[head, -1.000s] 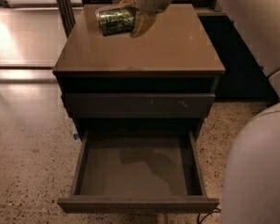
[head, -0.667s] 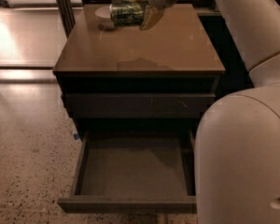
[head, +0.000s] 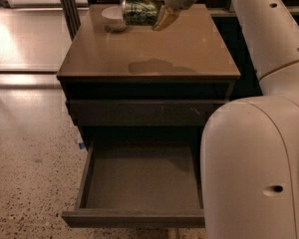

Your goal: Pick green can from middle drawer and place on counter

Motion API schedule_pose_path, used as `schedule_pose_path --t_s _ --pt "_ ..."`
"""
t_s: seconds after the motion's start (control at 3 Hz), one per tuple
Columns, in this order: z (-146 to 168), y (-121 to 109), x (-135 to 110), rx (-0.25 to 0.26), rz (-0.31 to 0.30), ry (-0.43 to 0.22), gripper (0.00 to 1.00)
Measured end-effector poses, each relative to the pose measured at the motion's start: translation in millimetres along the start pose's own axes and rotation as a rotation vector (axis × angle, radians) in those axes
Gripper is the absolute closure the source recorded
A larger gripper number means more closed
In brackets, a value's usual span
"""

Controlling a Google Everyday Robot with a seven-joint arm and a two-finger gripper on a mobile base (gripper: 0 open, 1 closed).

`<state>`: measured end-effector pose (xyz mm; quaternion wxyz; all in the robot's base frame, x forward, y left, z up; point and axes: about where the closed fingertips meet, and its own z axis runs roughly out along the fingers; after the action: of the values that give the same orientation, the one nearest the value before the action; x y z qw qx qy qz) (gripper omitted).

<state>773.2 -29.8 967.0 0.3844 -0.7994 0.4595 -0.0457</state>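
Observation:
The green can (head: 138,12) lies on its side in the air above the back of the counter (head: 149,54), held by my gripper (head: 158,6), which is shut on the can's right end. One tan finger (head: 165,17) shows below the can. The can's shadow falls near the counter's front edge. The middle drawer (head: 139,183) stands pulled open below, its flat grey inside empty. My white arm fills the right side of the view and hides the drawer's right edge.
A white bowl (head: 113,16) sits at the counter's back left corner, just left of the can. A shut drawer front with pale scratch marks (head: 149,111) is above the open drawer. Speckled floor (head: 30,173) lies to the left.
The gripper has carried the can a little further back over the counter, next to the white bowl. My arm now covers more of the view's right side.

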Motion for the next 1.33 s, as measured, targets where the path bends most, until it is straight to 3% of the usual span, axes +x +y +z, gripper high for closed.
schedule_pose_path --t_s 0.33,1.33 --pt "15.7 5.8 15.1 0.003 0.035 -0.068 1.0" --pt "69.0 51.5 11.7 -0.174 0.08 -0.165 1.0"
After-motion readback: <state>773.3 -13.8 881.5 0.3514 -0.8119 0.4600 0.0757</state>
